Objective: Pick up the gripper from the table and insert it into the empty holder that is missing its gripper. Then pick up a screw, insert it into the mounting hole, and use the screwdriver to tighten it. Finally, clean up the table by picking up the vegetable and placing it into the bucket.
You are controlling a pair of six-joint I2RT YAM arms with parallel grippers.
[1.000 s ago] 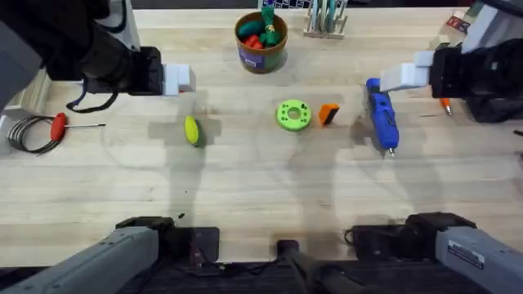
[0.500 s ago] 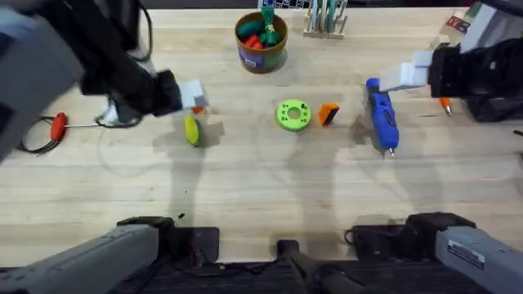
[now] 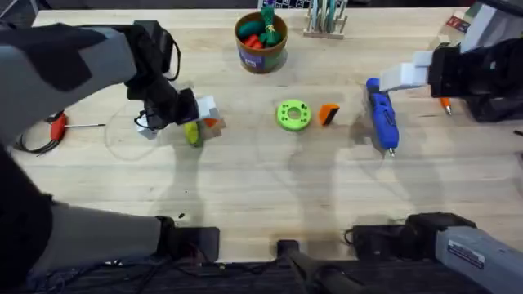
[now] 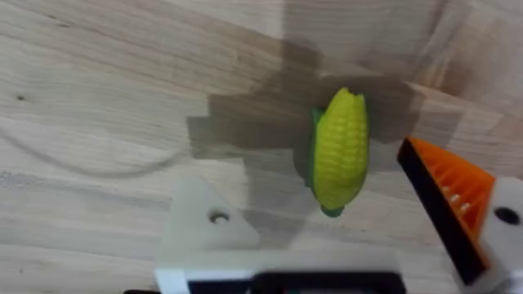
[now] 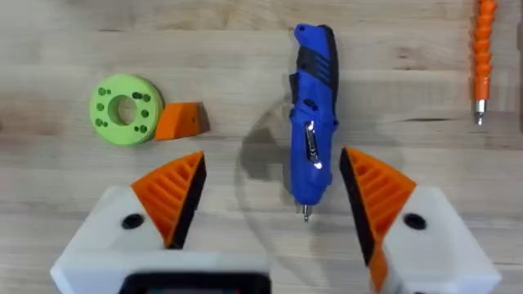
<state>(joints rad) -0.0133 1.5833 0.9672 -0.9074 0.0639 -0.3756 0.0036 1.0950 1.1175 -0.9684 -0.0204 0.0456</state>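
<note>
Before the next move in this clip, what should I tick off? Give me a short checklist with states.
1. Both fingers fitted on the left hand: not ok; one holder is bare.
2. Spare gripper free on the table, beside the green disc: ok.
3. Vegetable lying loose under the open left hand: ok.
4. Right hand open over the screwdriver, both orange fingers on: ok.
5. Screw available: cannot tell.
6. Bucket upright: ok.
</note>
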